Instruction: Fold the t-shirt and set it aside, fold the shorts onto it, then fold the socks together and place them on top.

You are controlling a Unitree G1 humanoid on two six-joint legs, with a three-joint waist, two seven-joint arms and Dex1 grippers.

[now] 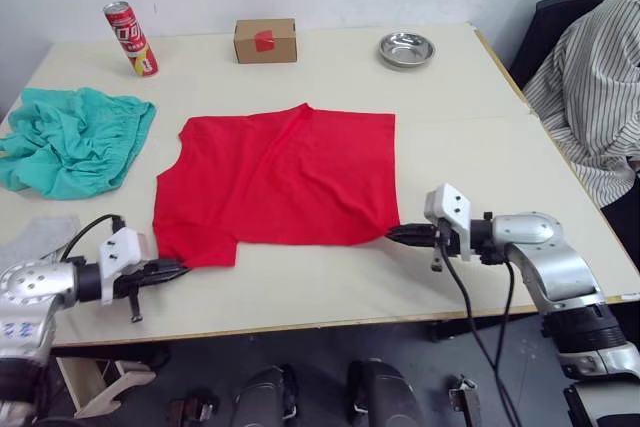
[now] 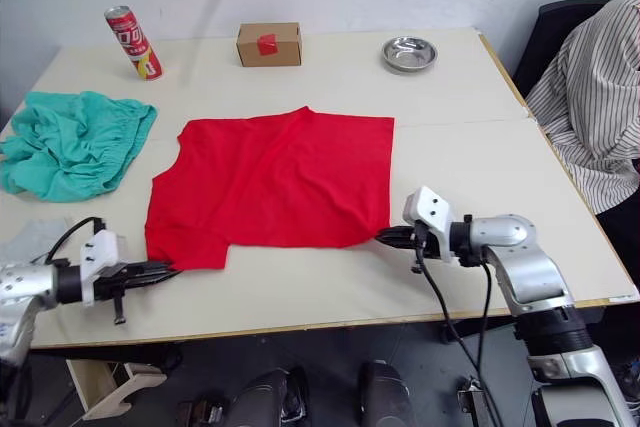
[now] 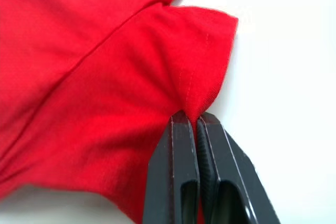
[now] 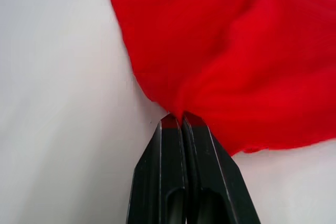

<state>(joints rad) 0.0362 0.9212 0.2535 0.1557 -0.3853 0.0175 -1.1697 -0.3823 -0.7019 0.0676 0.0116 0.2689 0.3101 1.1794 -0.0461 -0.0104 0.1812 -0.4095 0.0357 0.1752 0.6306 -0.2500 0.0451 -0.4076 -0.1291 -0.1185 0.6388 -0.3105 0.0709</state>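
1. Red cloth is pinched at the near edge of the table (image 1: 330,302) by both grippers: the left gripper (image 1: 178,268) is closed on the near left corner of the t-shirt (image 1: 285,177), by its sleeve, and the right gripper (image 1: 392,235) is closed on the near right corner.
2. Black fingers (image 3: 178,177) are seen pressed together with the hem caught between them in the left wrist view; the same is seen in the right wrist view.
3. Grey socks (image 1: 40,237) are laid at the near left, just beyond the left arm.
4. Spread flat across the middle of the table, the t-shirt is already folded once.
5. Teal-green shorts (image 1: 75,137) are left crumpled at the left, apart from the t-shirt.
6. Along the far edge, a tilted red can (image 1: 131,39), a cardboard box (image 1: 266,40) and a metal bowl (image 1: 406,49) are set from left to right.
7. A person in a striped shirt (image 1: 600,87) is seated at the right.
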